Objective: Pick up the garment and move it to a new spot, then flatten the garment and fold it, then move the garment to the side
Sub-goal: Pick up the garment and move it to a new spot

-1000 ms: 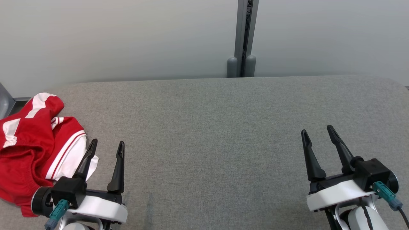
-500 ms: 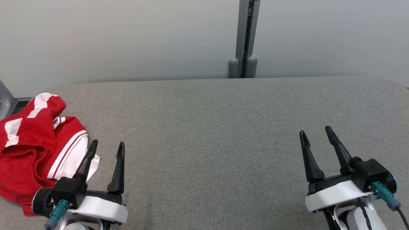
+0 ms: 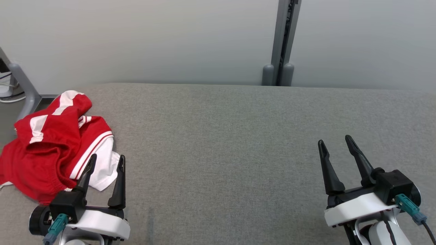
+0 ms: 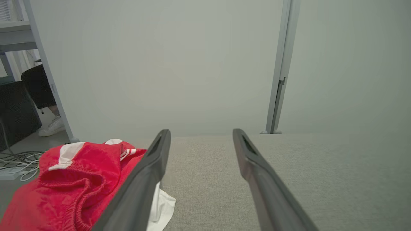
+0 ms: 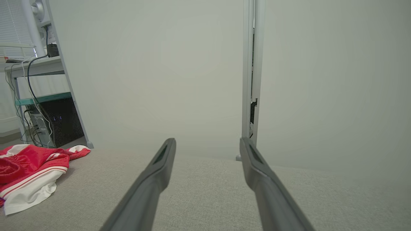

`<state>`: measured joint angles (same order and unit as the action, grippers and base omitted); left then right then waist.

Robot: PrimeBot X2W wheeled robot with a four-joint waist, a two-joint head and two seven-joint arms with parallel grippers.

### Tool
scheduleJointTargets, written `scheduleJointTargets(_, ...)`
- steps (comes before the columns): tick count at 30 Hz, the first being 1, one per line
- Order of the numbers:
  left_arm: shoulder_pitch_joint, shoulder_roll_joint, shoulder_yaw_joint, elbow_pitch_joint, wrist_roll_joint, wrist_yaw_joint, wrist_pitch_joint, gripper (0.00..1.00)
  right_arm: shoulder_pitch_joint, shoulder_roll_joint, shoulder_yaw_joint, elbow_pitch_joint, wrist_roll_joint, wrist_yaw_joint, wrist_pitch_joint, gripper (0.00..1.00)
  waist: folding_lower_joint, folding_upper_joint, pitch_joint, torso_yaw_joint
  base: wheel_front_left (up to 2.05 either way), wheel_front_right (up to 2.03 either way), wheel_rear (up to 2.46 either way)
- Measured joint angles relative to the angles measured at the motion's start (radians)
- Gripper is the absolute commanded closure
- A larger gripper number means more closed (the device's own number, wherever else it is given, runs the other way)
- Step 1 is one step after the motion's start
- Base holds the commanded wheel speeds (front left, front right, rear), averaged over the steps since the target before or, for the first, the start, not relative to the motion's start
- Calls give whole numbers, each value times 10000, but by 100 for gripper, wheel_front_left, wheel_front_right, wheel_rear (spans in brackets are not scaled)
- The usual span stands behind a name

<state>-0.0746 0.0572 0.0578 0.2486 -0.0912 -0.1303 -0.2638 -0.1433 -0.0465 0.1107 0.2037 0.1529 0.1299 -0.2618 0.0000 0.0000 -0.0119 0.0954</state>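
A crumpled red-and-white sports garment is seen lying on the left end of a grey fabric-covered table, with one red edge drooping over the table's left side. It is bunched rather than spread. White stripes are shown on its upper folds, an elasticated red hem is made out in the left wrist view, and a plain white corner is turned toward the near side.

Directly at that white corner the left gripper is found, its two dark fingers spread wide and nothing held between them. Its outer finger is seen crossing the garment's red-and-white edge, while its inner finger stands just beside the white corner. Whether cloth is actually touched cannot be told. In the left wrist view the garment is seen lying to the outer side of the fingers, with only its white corner and bare table in the gap between them.

Well apart from the garment, far to its right over bare table, the right gripper is seen, likewise spread wide and empty. From the right wrist view the garment is seen far off to the left.

Beyond the garment a pale wall is seen, and to its right a grey upright post. Behind the garment's left side, cables and a person's white shoe are seen on the floor.
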Motion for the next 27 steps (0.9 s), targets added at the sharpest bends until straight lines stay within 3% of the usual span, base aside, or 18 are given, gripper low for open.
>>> scheduleJointTargets(27,-99,33,173,378,-67,6,-6,0,87,4,339,205,351,0,-15,0,0,0,-150,3417,0,0,0)
